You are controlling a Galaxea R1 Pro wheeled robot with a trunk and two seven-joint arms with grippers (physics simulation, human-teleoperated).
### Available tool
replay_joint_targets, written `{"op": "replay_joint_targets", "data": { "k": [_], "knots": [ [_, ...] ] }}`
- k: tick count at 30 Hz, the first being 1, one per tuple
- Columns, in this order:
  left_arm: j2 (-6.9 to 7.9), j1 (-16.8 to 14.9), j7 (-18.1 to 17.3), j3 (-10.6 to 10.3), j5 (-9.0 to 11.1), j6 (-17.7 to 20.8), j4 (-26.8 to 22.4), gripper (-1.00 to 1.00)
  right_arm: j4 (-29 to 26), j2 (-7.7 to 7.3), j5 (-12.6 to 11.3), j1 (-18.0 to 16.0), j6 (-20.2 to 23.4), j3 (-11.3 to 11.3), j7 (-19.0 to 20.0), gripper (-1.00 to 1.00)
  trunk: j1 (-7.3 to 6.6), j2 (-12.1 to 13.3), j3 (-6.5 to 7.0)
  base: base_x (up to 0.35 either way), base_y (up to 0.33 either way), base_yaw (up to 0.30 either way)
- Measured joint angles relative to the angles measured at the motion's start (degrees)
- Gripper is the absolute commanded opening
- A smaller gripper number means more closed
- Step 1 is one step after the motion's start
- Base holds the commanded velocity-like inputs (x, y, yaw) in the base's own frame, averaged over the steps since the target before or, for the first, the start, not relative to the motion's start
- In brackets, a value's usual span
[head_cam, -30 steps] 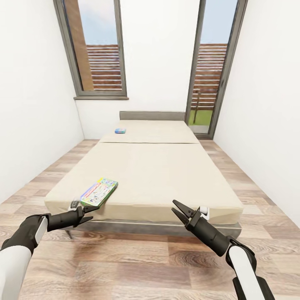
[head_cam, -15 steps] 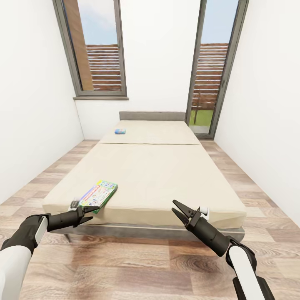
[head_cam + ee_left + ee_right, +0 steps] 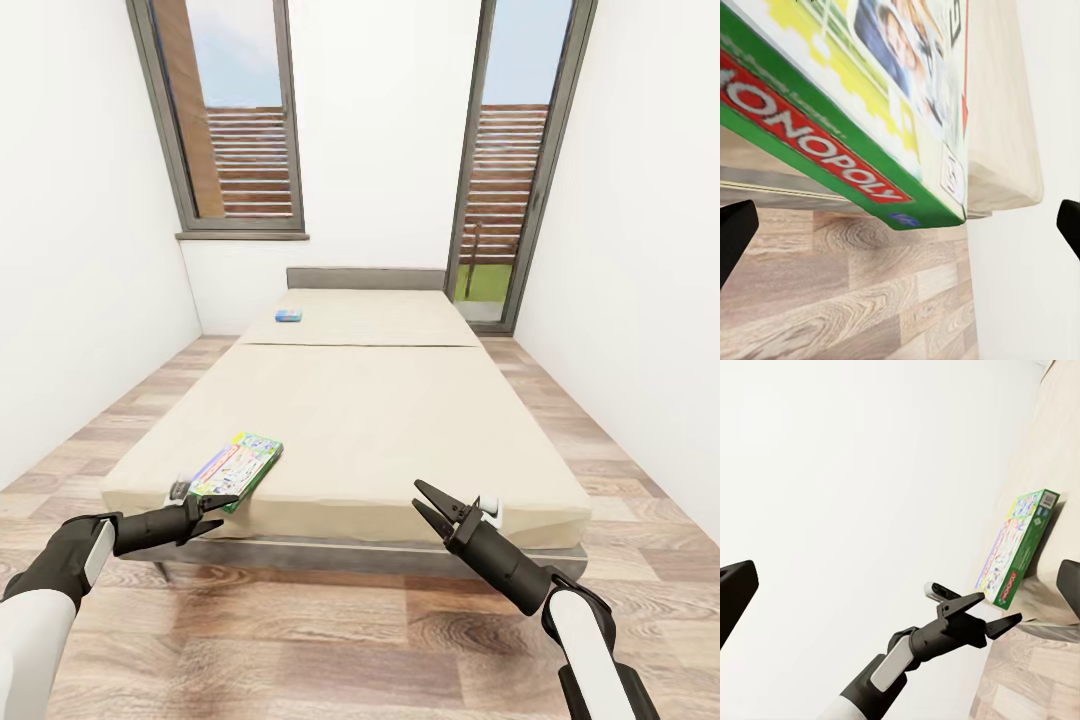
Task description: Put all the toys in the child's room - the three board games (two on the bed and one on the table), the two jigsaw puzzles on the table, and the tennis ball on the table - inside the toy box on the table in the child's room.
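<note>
A large pale-green board game (image 3: pixel 237 463) with a red title band lies at the front left corner of the bed (image 3: pixel 380 400), overhanging the edge a little. A small blue board game (image 3: pixel 288 315) lies far back on the left, near the headboard. My left gripper (image 3: pixel 225 505) is open just below and in front of the large box's near edge, not touching it. The left wrist view shows that box's green side (image 3: pixel 832 97) close up between the spread fingers. My right gripper (image 3: pixel 420 500) is open before the bed's front right. The right wrist view shows the left gripper (image 3: pixel 994 611) beside the box (image 3: pixel 1016 547).
White walls stand close on both sides of the bed. Behind it are a tall dark-framed window (image 3: pixel 225 120) and a glass door (image 3: pixel 505 170). Wood-plank floor (image 3: pixel 350 640) runs in front of the bed and along both its sides. A grey headboard (image 3: pixel 365 277) ends the bed.
The whole view has shifted slightly toward the bed, so the camera has moved. The left gripper's tips now sit nearer the large board game's near edge. Both grippers have stayed open.
</note>
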Motion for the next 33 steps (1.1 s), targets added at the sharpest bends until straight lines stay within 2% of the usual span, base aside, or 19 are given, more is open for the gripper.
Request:
{"op": "replay_joint_targets", "data": {
  "k": [9,32,33],
  "knots": [
    [-0.10,0.00,0.04,-0.09,0.00,-0.34,0.00,1.00,0.00,0.00,0.01,0.00,-0.01,0.00,0.00,1.00,0.00,0.00,0.00,0.116,0.000,0.000],
    [-0.11,0.00,0.01,0.01,0.00,-0.53,0.00,1.00,0.00,0.00,0.01,0.00,0.03,0.00,0.00,1.00,0.00,0.00,0.00,0.005,0.000,0.000],
    [-0.11,0.00,0.01,0.01,0.00,-0.53,0.00,-1.00,0.00,0.00,0.01,0.00,0.03,0.00,0.00,1.00,0.00,0.00,0.00,0.000,0.000,0.000]
  ]
}}
